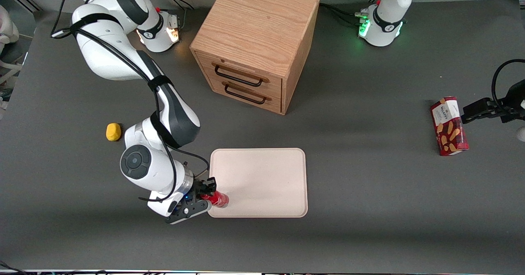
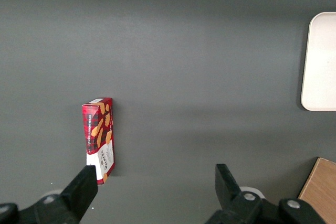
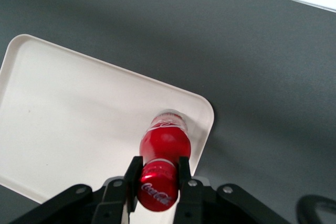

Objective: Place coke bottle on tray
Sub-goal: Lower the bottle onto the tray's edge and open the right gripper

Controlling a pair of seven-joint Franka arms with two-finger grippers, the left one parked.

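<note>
Jaws narrow, clamped on the neck of the coke bottle [image 3: 160, 169], just under the cap. Gripper [image 1: 207, 196] sits lower left of centre in the front view, at the tray's corner nearest the camera on the working arm's end. Bottle's base is over the tray [image 1: 279, 172], right by the rounded corner and rim; can't tell if it's touching down yet.

Risks, my guess: base is so close to the rim that if let go here it could land half on the lip and tip, or roll off onto the table. Grip is high on the neck, so the bottle may swing.

Count: 1 bottle, 1 tray, 1 drawer cabinet [image 1: 256, 41] w/ 2 drawers, 1 biscuit box [image 1: 448, 126], 1 yellow lump [image 1: 113, 131].
</note>
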